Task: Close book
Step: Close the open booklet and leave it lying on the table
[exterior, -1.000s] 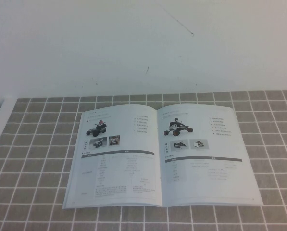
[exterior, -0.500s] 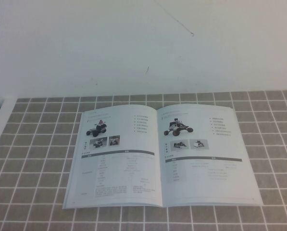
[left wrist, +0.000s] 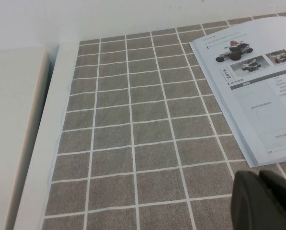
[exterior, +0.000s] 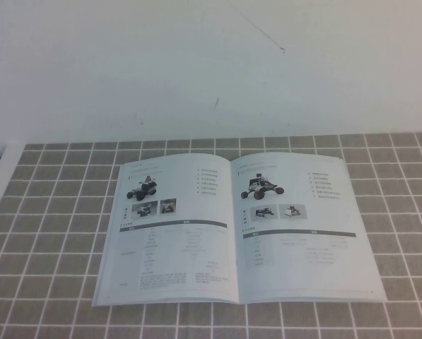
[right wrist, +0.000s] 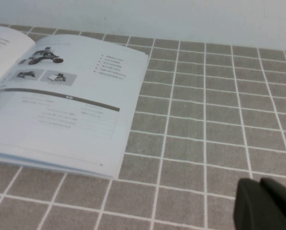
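An open booklet (exterior: 196,240) with printed pages and small vehicle pictures lies flat on the grey checked cloth (exterior: 48,233). Neither arm shows in the high view. The left wrist view holds the booklet's left page (left wrist: 257,96), and my left gripper (left wrist: 260,176) hovers over the cloth just off that page's near corner, shut and holding nothing. In the right wrist view the right page (right wrist: 61,105) lies flat. There my right gripper (right wrist: 260,184) hangs over bare cloth, well off the page's near corner, shut and holding nothing.
A white wall (exterior: 211,63) rises behind the cloth. To the left of the cloth runs a white table border (left wrist: 51,143), with a pale slab (left wrist: 13,120) beyond it. Bare cloth surrounds the booklet on both sides.
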You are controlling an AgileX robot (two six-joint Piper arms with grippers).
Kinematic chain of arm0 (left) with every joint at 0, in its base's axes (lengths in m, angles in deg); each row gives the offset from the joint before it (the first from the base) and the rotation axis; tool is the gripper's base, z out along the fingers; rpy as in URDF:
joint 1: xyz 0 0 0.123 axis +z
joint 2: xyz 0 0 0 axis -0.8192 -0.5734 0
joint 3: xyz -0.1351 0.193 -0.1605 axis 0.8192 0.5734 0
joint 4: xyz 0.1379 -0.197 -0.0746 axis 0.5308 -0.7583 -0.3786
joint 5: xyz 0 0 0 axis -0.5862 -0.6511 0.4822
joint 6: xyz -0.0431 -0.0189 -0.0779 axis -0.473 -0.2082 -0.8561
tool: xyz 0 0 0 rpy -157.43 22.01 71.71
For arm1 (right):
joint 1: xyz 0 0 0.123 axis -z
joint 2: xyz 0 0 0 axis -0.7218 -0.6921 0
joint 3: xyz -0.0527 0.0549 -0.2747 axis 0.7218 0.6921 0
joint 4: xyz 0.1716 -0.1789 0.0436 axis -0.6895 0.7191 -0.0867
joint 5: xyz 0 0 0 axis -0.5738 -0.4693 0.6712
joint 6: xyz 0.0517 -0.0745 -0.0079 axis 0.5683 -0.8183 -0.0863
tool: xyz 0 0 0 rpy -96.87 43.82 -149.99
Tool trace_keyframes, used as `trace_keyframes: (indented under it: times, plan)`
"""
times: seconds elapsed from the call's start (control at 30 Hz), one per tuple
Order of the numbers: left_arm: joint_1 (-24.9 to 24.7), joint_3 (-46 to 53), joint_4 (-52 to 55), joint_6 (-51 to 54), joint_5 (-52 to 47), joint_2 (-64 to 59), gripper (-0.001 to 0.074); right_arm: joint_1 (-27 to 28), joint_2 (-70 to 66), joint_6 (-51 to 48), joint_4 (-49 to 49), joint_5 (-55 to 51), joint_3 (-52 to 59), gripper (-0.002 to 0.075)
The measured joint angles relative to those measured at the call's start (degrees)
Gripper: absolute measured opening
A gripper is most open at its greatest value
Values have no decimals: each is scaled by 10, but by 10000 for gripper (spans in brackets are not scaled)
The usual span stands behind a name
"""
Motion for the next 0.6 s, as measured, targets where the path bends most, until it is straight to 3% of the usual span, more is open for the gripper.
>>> trace_keyframes:
  times: [0.6]
  plan:
    - [0,0,0,0,0,0,-4,0,0,14,19,4,0,-3]
